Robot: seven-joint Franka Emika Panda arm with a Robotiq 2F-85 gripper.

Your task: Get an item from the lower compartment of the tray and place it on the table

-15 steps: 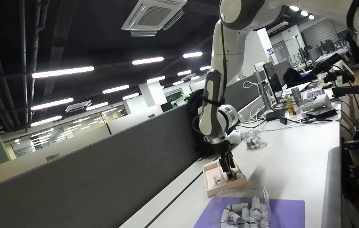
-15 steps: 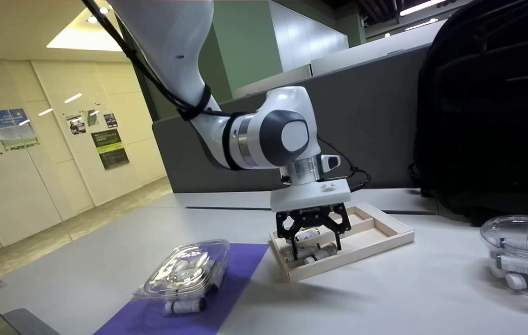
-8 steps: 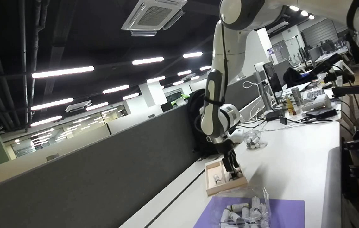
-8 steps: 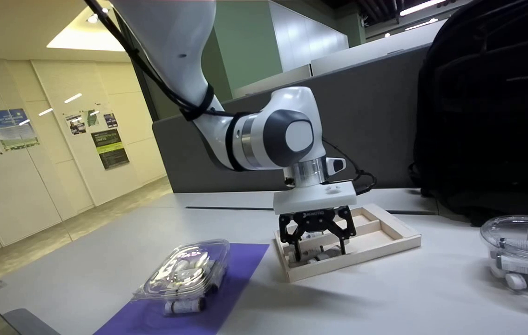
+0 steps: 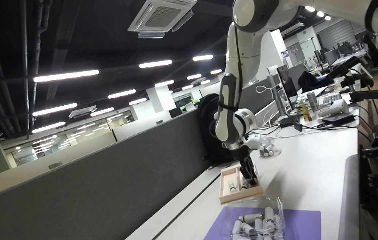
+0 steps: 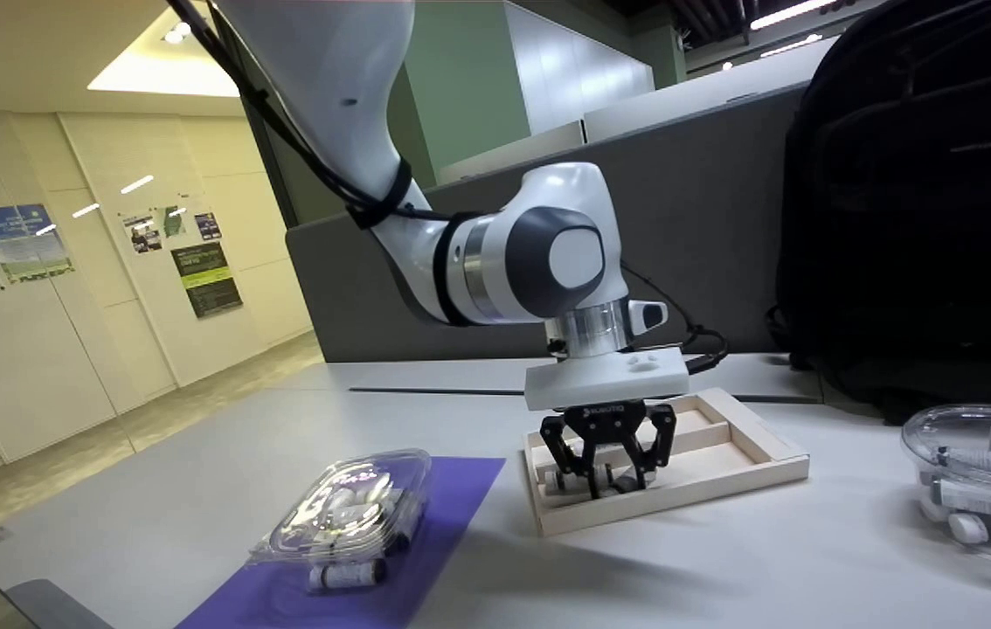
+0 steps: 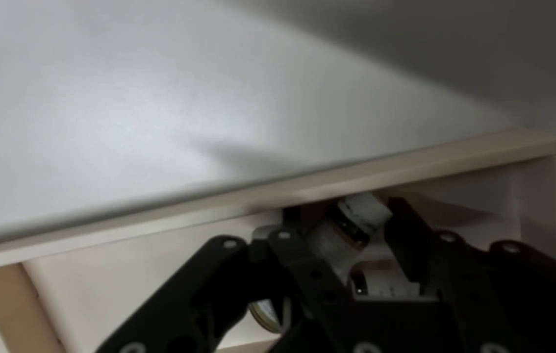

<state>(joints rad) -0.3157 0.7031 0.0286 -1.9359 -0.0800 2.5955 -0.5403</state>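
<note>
Flanking a vial (image 7: 347, 227), grip unclear, fingers (image 7: 408, 240) sit near another vial (image 7: 390, 284); tray wall (image 7: 405, 171) alongside.

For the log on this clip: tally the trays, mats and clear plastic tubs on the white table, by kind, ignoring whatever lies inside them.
Tray: 1
Purple mat: 1
Clear plastic tubs: 2, one rectangular, on the mat, and one round, off it
Total: 4
</note>
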